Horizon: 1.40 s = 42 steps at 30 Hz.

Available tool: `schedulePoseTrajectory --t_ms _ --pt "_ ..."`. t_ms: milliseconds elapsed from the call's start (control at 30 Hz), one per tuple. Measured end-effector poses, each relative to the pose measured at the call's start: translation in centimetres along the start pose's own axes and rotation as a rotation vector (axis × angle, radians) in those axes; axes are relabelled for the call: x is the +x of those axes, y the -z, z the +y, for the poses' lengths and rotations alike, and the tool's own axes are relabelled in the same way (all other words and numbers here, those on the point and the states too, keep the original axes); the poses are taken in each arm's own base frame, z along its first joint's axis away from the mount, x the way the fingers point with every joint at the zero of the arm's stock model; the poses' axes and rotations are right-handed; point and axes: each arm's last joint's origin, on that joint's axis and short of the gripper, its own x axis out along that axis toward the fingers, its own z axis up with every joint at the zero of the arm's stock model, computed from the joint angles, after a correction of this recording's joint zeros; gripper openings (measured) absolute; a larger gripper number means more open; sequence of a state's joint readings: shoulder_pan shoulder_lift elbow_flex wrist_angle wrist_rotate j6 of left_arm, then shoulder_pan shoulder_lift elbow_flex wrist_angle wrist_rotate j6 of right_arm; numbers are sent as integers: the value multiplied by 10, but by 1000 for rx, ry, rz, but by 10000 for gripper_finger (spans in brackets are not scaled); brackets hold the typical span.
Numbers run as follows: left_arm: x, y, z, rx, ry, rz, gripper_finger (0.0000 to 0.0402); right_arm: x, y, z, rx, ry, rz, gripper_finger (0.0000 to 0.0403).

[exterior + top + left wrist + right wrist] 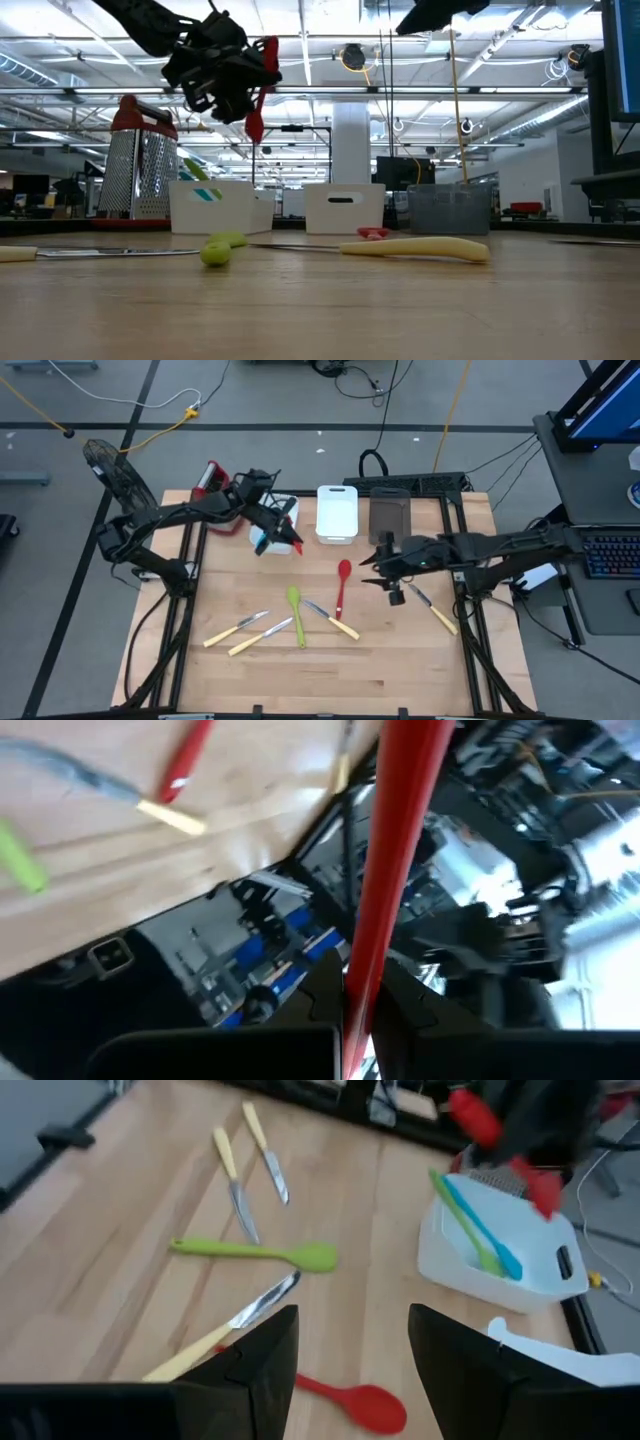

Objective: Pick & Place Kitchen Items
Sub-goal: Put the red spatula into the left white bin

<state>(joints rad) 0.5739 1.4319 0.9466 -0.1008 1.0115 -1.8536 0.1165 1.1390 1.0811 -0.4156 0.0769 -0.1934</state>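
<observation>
From my station I find the left gripper (283, 528) raised above the leftmost white bin (272, 532) at the far side of the tabletop (330, 670); its fingers are clamped tight on a red utensil (385, 880), which hangs clear of the bin in the low view; which kind of utensil it is I cannot tell. Inside that bin, the right wrist view shows a green utensil (462, 1220) and a blue utensil (490, 1232) lying side by side. The right gripper (392, 582) hovers over the right part of the tabletop, fingers partly open and holding nothing; a red spoon (342, 585) lies just to its left; one yellow-handled knife (432, 606) lies beneath that arm. Mid-tabletop I note a green spatula (296, 614), a knife (333, 619) beside it, and two further yellow-handled knives (248, 632) to the left, all flat on the wood. A second white bin (337, 512) and a dark grey bin (388, 515) stand along the far edge; the red-topped grater (140, 160) stands at the far left corner.
</observation>
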Motion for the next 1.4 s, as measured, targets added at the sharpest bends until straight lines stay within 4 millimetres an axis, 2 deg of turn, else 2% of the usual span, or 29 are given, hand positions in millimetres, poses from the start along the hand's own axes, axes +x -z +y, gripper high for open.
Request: schedulePoseTrajectory --t_ms 200,500,667,967,1033,1200,1400 --pt "0 -4 11 -84 -65 -51 14 -14 14 2 38 18 -102 183" --pt "0 -12 13 -116 -63 -115 14 -18 19 2 44 19 -112 183" --pt "12 2 7 -17 -43 -40 14 -18 19 2 43 20 -113 183" --pt "23 34 -16 108 -12 -9 14 -18 17 2 45 22 -128 183" --pt "24 35 -16 111 -9 -19 14 -19 17 2 53 23 -137 183" --pt "29 23 -10 81 -54 -10 14 -19 15 2 58 27 -157 183" --pt "30 -6 0 -1 -129 9 14 -19 15 2 60 26 -157 183"
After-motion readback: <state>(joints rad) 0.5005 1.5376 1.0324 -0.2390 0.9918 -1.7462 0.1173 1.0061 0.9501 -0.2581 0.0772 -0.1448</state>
